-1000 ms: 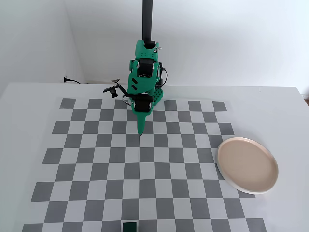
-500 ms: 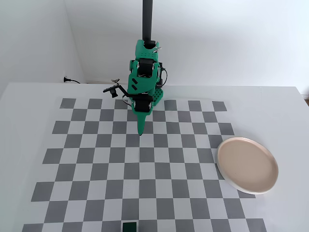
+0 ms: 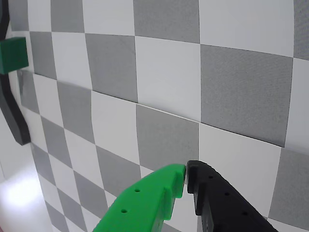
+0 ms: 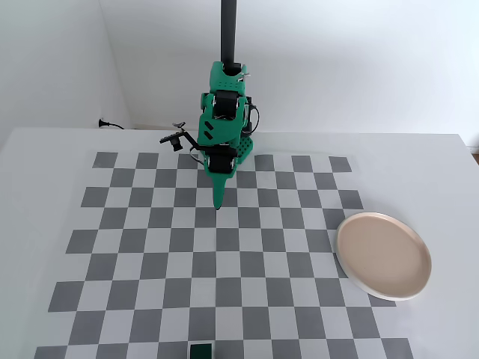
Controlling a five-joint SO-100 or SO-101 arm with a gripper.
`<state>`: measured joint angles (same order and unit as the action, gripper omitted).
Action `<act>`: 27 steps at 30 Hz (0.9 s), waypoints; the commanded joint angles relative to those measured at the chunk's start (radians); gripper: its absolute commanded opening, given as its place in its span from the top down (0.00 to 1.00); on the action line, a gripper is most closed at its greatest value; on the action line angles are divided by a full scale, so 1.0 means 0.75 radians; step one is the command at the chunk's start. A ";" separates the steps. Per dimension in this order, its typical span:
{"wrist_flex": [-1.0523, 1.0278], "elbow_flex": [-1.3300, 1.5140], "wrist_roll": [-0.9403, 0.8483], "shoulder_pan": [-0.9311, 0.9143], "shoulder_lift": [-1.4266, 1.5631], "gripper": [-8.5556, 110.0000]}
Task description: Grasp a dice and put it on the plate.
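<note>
The dice is a small dark green cube at the very front edge of the checkerboard mat, left of centre in the fixed view. It shows at the wrist view's left edge. The beige-pink plate lies at the mat's right edge and is empty. My gripper points down over the back middle of the mat, far from both. In the wrist view the gripper has its green finger and black finger with tips together and nothing between them.
The grey and white checkerboard mat covers the white table. A black piece shows at the wrist view's left edge; I cannot tell what it is. White walls stand behind the arm's base.
</note>
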<state>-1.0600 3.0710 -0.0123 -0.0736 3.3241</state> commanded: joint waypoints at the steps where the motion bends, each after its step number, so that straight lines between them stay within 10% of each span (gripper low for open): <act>1: 0.016 -0.016 -0.008 0.014 0.012 0.95; 27: 0.323 0.031 -0.317 0.012 0.014 0.96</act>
<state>-0.9158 3.1109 -0.1473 -0.0552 3.3241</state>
